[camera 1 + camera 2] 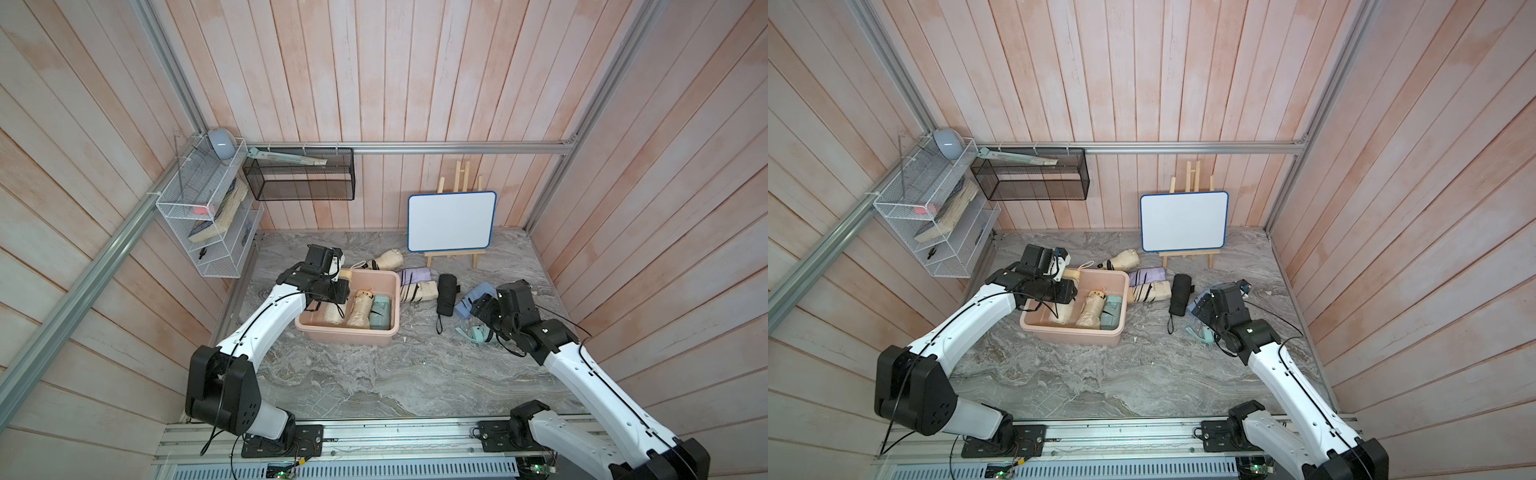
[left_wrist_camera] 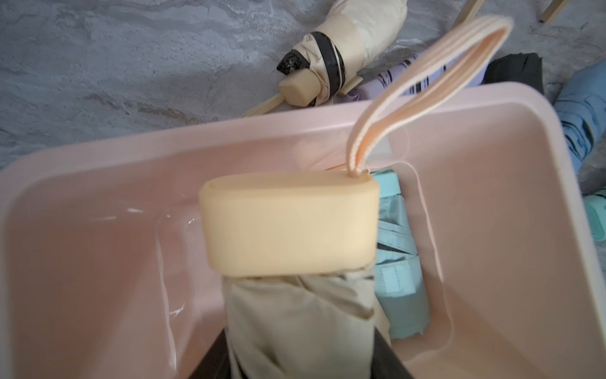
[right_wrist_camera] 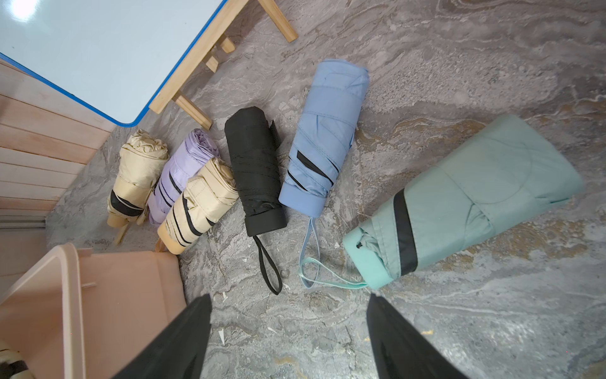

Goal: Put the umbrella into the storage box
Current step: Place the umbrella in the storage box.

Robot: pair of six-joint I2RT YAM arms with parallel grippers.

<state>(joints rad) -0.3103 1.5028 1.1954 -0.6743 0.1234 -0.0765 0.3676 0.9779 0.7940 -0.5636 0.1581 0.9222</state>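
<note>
Storage box (image 1: pixel 345 337): pale pink rectangular plastic tub with rounded corners. It sits on the grey marble-patterned table (image 1: pixel 374 382), left of centre and toward the back edge.

Left gripper (image 2: pixel 295 357): clamped on the fabric body of a cream folded umbrella with a beige block handle (image 2: pixel 288 229). The umbrella is over the left part of the box. Its handle points toward the back rim, and its peach wrist loop (image 2: pixel 426 75) sticks up past that rim. Cannot tell whether the umbrella's lower end touches the box floor.

Already in the box, side by side to the right of the held one:
- a tan folded umbrella (image 1: pixel 360 309)
- a sage-green folded umbrella (image 1: pixel 381 311)

Right gripper (image 3: pixel 288 300): jaws spread wide with nothing between them, above bare table right of the box.

On the table right of the box, in a row:
- two cream black-banded umbrellas (image 3: pixel 200 203) (image 3: pixel 137 174)
- a lilac one (image 3: pixel 183 170) between the two cream ones
- a black one (image 3: pixel 255 174)
- a light blue one (image 3: pixel 324 141)
- a mint-green one (image 3: pixel 475 197), nearest the right edge and apart from the rest

White blue-framed board on a wooden easel (image 1: pixel 452 222): at the back edge.
</note>
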